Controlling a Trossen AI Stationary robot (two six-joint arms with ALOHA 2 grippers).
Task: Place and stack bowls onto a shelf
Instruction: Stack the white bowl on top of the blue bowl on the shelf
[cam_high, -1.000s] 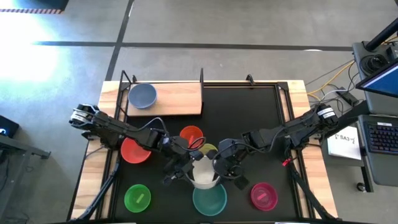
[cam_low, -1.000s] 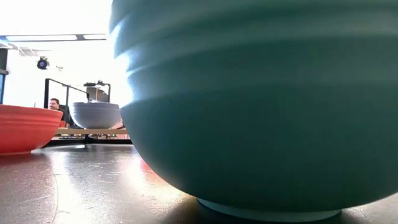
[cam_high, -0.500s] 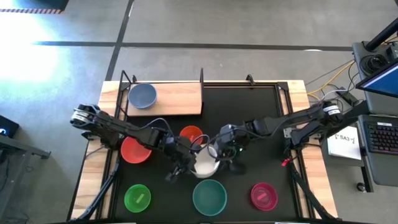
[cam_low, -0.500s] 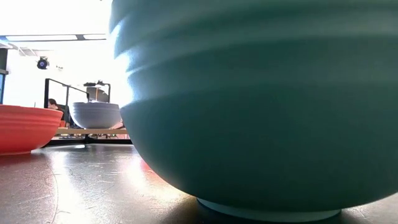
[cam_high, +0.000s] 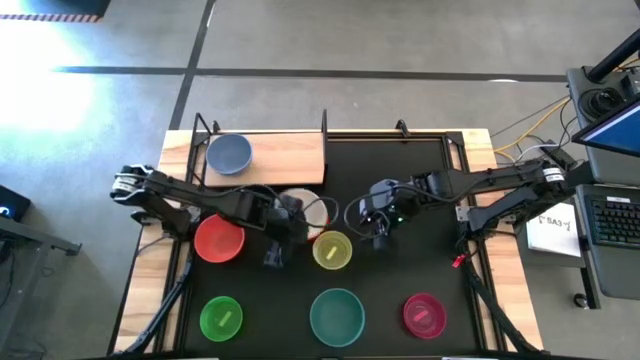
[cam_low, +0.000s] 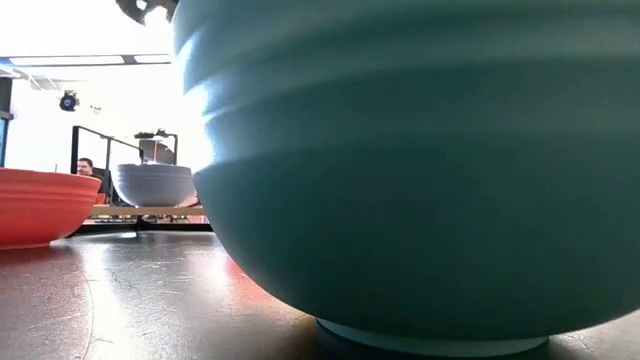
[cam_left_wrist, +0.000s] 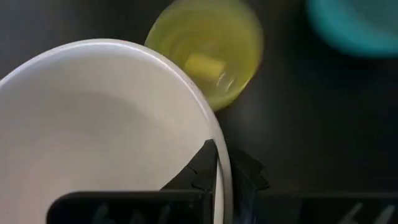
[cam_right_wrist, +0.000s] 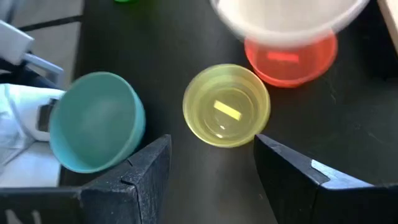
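My left gripper (cam_high: 288, 218) is shut on the white bowl (cam_high: 300, 206), which it holds over the orange bowl (cam_right_wrist: 289, 61) at the mat's middle. The yellow bowl (cam_high: 332, 250) stands on the mat just nearer. My right gripper (cam_high: 378, 228) hovers open to the right of the yellow bowl, and nothing is between its fingers (cam_right_wrist: 134, 177). The blue bowl (cam_high: 229, 153) stands on the shelf (cam_high: 285, 160) at the far left. The red (cam_high: 219, 240), green (cam_high: 221, 317), teal (cam_high: 337, 315) and magenta (cam_high: 424, 313) bowls rest on the black mat. My left gripper pinches the white bowl's rim (cam_left_wrist: 219, 155), one finger (cam_left_wrist: 202, 168) inside the bowl and one (cam_left_wrist: 249, 177) outside. It comes from the table's left side. The bowl is held mouth up, above the orange bowl; whether the two touch I cannot tell.
The shelf has thin black uprights (cam_high: 325, 122) at its far edge and bare board right of the blue bowl. In the low view the teal bowl (cam_low: 400, 170) fills most of the picture. A person (cam_low: 88, 167) sits beyond the table. A laptop (cam_high: 615, 130) and cables lie at the right.
My right gripper has opened, let go of the white bowl and drawn back toward the far right. My left gripper has carried the white bowl from above the yellow bowl toward the far left, over the orange bowl. The yellow bowl now shows uncovered.
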